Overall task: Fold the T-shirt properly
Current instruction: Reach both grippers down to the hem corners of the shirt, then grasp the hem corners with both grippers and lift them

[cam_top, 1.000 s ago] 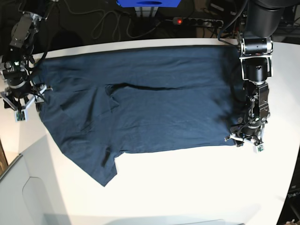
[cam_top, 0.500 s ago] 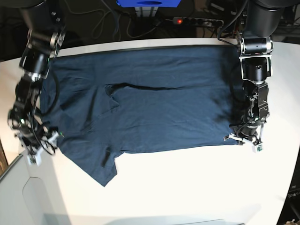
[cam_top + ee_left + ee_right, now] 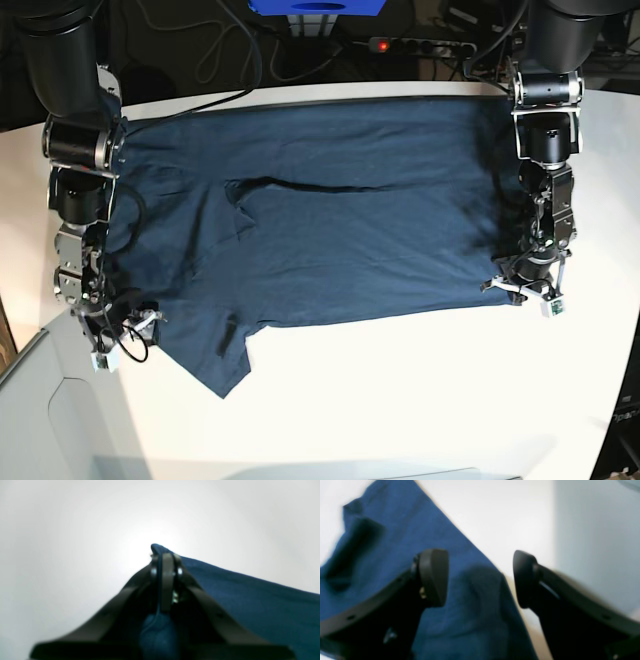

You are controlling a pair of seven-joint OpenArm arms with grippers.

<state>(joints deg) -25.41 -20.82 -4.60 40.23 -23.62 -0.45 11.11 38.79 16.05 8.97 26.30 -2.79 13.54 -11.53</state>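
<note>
The dark navy T-shirt (image 3: 330, 230) lies spread across the white table (image 3: 400, 400), one sleeve (image 3: 215, 355) pointing toward the front. On the right of the base view, my left gripper (image 3: 525, 290) is shut on the shirt's front right corner. In the left wrist view its fingertips (image 3: 165, 557) pinch a fold of the T-shirt (image 3: 237, 597). On the left of the base view, my right gripper (image 3: 125, 340) hangs at the shirt's left edge near the sleeve. It is open in the right wrist view (image 3: 480, 580), its fingers (image 3: 433, 577) spread over the T-shirt's edge (image 3: 475, 600) without gripping it.
A power strip (image 3: 420, 45) with a red light and loose cables lie behind the table's far edge, next to a blue object (image 3: 315, 7). A grey panel (image 3: 50, 420) sits at the front left corner. Bare table stretches in front of the shirt.
My left gripper has shut on the shirt's front right corner. The right arm has swung from the far left side down to the shirt's front left edge, staying open.
</note>
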